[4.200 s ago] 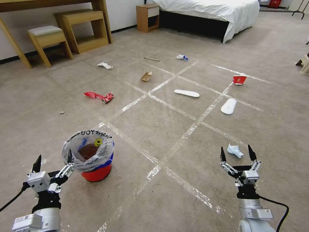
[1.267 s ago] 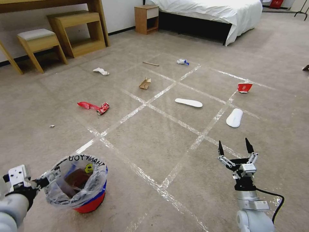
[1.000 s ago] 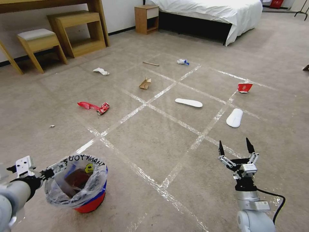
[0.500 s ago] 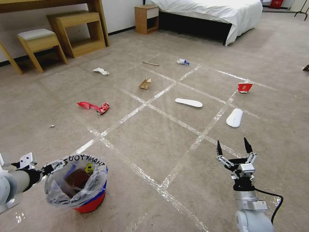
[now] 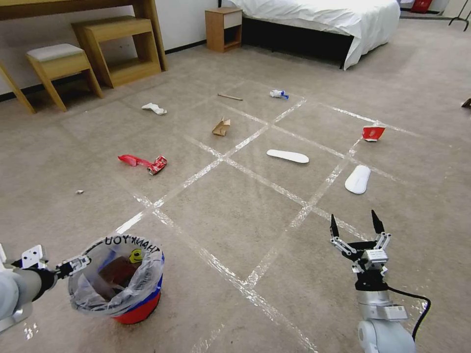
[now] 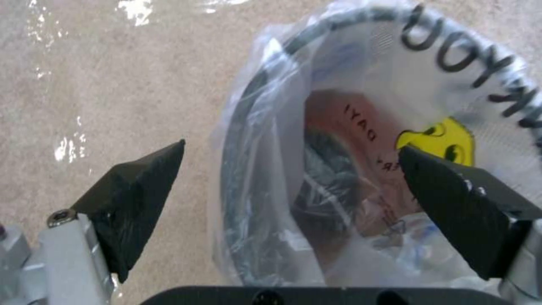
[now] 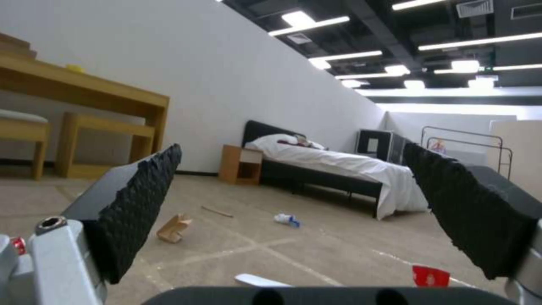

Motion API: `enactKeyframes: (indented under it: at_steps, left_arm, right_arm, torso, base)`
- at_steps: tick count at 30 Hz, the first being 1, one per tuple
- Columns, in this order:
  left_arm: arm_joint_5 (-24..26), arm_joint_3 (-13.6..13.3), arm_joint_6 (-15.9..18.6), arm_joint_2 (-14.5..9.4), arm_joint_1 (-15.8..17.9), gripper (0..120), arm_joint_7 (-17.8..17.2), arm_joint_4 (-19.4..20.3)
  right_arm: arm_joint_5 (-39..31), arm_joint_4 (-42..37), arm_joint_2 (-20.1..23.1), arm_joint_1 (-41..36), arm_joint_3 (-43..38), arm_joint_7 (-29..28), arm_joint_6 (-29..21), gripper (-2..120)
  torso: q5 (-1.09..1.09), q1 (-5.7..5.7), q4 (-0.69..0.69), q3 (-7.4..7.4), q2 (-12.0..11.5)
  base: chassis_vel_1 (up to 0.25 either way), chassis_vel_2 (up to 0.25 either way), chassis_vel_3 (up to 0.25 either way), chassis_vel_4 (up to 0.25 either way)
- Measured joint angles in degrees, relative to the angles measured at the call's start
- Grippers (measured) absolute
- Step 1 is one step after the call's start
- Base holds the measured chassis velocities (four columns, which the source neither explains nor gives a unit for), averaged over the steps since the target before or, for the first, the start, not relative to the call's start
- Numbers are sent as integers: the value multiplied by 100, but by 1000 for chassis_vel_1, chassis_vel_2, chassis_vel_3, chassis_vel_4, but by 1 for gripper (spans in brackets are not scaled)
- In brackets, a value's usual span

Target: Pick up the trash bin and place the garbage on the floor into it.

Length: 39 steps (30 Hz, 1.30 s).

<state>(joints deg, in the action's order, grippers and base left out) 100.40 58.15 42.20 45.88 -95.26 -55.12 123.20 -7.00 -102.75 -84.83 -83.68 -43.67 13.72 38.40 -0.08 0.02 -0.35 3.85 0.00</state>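
Both tools gape wide over taped carpet (image 5: 235, 215) (bed (image 5: 319, 19) beyond, litter scattered).

The right gripper (image 5: 356, 226) has pointy black fingers (image 5: 335, 228) on silver links. Its arm is grey-white. A black cable (image 5: 414, 301) hangs off it.

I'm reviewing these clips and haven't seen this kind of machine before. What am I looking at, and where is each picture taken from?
It is a wheeled robot with two arms, each ending in a two-fingered pincer. One picture looks down from its head; the other two come from cameras on its wrists. The left pincer is open at the rim of the bin, one finger outside and one finger inside over the bag; it grips nothing. The right pincer is open and empty above the floor. Litter lies about: a red wrapper, cardboard and two white pieces.
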Motion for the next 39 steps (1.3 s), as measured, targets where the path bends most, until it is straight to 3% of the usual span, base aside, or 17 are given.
enactKeyframes:
  at_steps: [15,34,39]
  left_arm:
    - [-388,-285,-6,132,151,100,238,-422]
    - [-496,-993,-8,381,858,100,252,-1435]
    - [-575,-1084,-35,459,957,100,247,-1601]
  right_arm:
    - [-9,35,-12,-7,10,16,12,100]
    - [22,9,-52,14,42,23,-3,100]
    - [23,14,-52,41,63,23,-23,100]
  torso:
    - [-1,0,-1,0,0]
    - [0,0,-1,0,0]
    - [16,0,1,-2,2]
  base:
    - [0,0,0,0]
    - [0,0,0,0]
    - [0,0,0,0]
